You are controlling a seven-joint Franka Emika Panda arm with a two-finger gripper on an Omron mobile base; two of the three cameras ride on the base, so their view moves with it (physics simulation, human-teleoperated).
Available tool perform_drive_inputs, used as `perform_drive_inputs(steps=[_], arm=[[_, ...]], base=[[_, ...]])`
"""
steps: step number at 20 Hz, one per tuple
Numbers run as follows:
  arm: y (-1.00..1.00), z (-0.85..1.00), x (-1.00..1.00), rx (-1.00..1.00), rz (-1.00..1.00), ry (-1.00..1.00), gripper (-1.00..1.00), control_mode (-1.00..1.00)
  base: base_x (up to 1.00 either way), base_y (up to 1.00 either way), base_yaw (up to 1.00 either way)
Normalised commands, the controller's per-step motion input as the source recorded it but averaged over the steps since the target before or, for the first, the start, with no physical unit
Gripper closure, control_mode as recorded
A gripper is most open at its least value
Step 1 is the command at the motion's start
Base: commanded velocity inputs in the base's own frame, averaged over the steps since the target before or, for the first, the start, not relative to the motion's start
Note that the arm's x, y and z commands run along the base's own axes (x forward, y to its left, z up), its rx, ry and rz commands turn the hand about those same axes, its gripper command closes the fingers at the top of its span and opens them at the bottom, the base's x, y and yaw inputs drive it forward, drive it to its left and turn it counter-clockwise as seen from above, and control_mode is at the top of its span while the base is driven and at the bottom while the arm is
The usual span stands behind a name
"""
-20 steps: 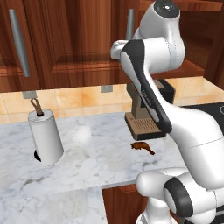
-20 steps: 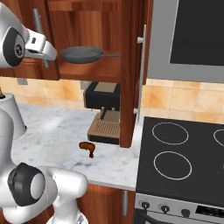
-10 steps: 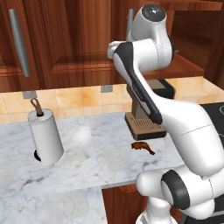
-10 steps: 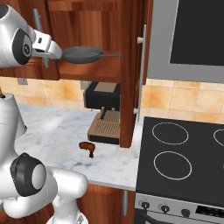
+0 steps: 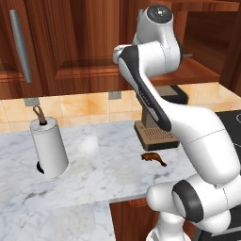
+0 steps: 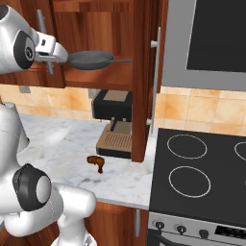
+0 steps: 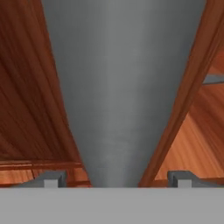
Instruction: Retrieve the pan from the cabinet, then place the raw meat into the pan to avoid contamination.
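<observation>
While the arm reached high up, the gripper (image 6: 61, 54) sat at the handle of the closed door left of the pan (image 6: 90, 60), outside the cabinet (image 6: 108, 29). The pan rested on the wooden shelf (image 6: 103, 79). Its round bowl was on the left, nearer the gripper. Its long thin handle (image 6: 121, 60) pointed to the right, away from the gripper and toward the cabinet's open door (image 6: 153, 72). So the pan's long line ran left to right, and the gripper was at the door handle to the left of it.

From the hand view, the door handle was a big grey shape right in front, between the two fingertips (image 7: 49, 179). The tips stood far apart, one on each side of the door handle. They did not yet look squeezed on it, so I think the gripper was open around the door handle and about to pinch.

Below the pan, a dark coffee machine (image 6: 113, 122) stood on the marble counter (image 6: 62, 144). The raw meat (image 6: 96, 162) lay on the counter just in front of the machine, well below the pan. Far left of the meat stood a white paper towel roll (image 5: 48, 147). Right of the counter was the black stove (image 6: 202, 173).

I think the pan had to come out toward the robot and then go down near the meat.
</observation>
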Motion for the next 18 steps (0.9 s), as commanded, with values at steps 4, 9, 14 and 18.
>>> perform_drive_inputs(steps=[4, 9, 14, 18], arm=[[0.02, -0.08, 0.26, -0.02, 0.0, 0.0, 1.0, -1.0], [0.04, -0.06, 0.21, 0.0, 0.0, 0.0, 1.0, -1.0], [0.01, -0.08, 0.04, 0.0, -0.02, 0.0, 1.0, -1.0], [0.02, -0.06, 0.0, 0.0, -0.06, 0.03, 1.0, -1.0]], base=[[0.0, 0.0, 0.0], [0.0, 0.0, 0.0], [0.0, 0.0, 0.0], [0.0, 0.0, 0.0]])
